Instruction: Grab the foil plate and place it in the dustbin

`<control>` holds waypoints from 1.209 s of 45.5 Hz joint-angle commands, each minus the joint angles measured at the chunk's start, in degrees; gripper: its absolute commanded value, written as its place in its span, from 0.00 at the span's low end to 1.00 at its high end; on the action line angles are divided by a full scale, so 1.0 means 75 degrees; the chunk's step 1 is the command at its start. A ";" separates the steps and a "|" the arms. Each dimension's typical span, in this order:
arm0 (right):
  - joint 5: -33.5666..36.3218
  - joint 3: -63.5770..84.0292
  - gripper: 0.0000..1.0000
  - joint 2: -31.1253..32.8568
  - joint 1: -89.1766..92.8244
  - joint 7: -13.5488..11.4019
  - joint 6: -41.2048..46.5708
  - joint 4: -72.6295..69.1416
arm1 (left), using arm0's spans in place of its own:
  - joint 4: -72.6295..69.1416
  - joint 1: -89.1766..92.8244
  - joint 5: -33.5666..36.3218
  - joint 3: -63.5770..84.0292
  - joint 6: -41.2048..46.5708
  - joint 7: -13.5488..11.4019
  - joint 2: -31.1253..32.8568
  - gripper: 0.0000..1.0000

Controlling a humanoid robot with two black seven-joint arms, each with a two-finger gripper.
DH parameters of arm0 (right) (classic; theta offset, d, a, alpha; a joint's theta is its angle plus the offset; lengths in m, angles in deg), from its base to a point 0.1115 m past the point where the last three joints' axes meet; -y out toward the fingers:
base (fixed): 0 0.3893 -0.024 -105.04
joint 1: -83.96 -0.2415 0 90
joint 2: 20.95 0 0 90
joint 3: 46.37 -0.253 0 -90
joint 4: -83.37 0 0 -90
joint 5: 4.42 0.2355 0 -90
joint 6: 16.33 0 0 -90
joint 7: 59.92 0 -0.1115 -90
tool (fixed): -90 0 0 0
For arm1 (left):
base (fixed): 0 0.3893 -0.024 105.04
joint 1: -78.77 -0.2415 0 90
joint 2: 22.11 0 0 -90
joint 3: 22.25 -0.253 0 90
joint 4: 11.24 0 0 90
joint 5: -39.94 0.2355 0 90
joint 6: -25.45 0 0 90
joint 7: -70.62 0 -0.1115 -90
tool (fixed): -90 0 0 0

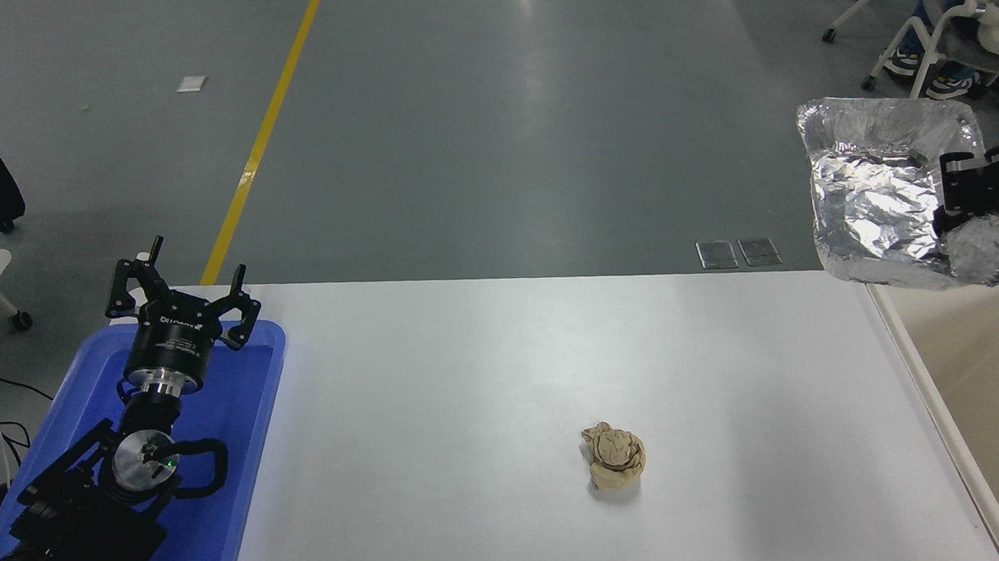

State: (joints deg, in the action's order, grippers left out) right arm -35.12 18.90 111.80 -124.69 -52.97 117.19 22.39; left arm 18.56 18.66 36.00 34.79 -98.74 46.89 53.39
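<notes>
The crinkled silver foil plate [879,192] hangs in the air at the far right, above the table's right end and the far-left corner of the dustbin. My right gripper [954,202] comes in from the right edge and is shut on the plate's right rim. The cream dustbin [959,378] stands just off the table's right edge, its inside partly in view. My left gripper [181,296] is parked open and empty above the blue tray at the lower left.
A crumpled tan paper ball [613,457] lies on the white table [487,382] near the middle front. A blue plastic tray [229,461] sits at the left end under the left arm. A person sits on a wheeled chair [936,34] at the top right.
</notes>
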 commanded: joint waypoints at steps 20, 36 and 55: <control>0.0401 -0.0170 0.00 0.0159 0.3877 -0.0025 -0.2393 0.3452 | 0.0000 0.0000 -0.0001 0.0000 0.0000 0.0000 0.0000 1.00; 0.1574 -0.1470 0.00 -0.0216 0.6736 -0.0329 -0.3716 0.5750 | 0.0000 0.0000 -0.0001 0.0000 0.0000 0.0000 0.0000 1.00; 0.1562 -0.4072 0.00 -0.0977 0.9526 -0.0506 -0.5369 0.7122 | 0.0000 0.0000 0.0011 0.0000 0.0000 0.0000 0.0000 1.00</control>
State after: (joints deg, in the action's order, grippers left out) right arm -23.98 -1.97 107.94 -64.64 -56.21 83.85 69.79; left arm 18.56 18.66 36.02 34.79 -98.74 46.89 53.39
